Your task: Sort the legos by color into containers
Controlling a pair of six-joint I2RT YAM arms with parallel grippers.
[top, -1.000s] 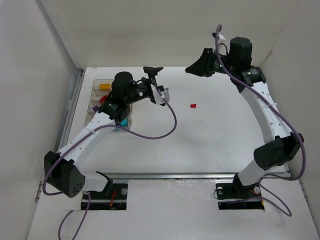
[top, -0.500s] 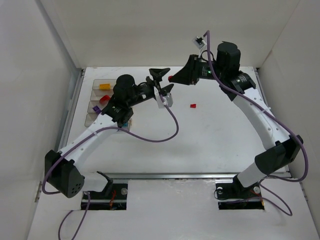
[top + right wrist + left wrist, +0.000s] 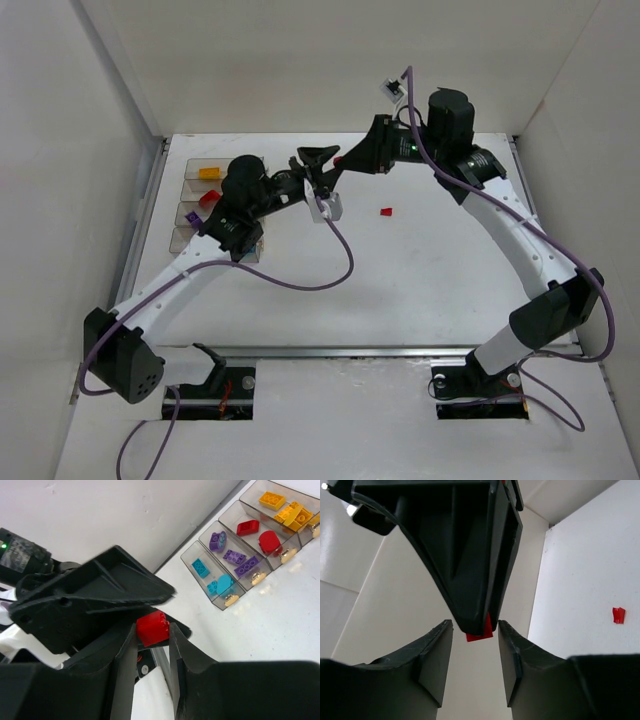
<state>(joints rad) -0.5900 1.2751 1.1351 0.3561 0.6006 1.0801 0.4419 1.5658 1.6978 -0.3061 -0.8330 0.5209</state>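
Right wrist: right end effector (image 3: 149,636) holds red lego (image 3: 152,626), left end effector (image 3: 475,630) narrowly straddling; premature release could drop it

The top external camera is looking down from above and behind the bases, taking in the whole table (image 3: 430,270). Each wrist camera is peering closely along its own fingers (image 3: 437,655) at the opposite gripper. Both are showing the same red brick (image 3: 480,634), and the right one is also catching the containers (image 3: 220,562).
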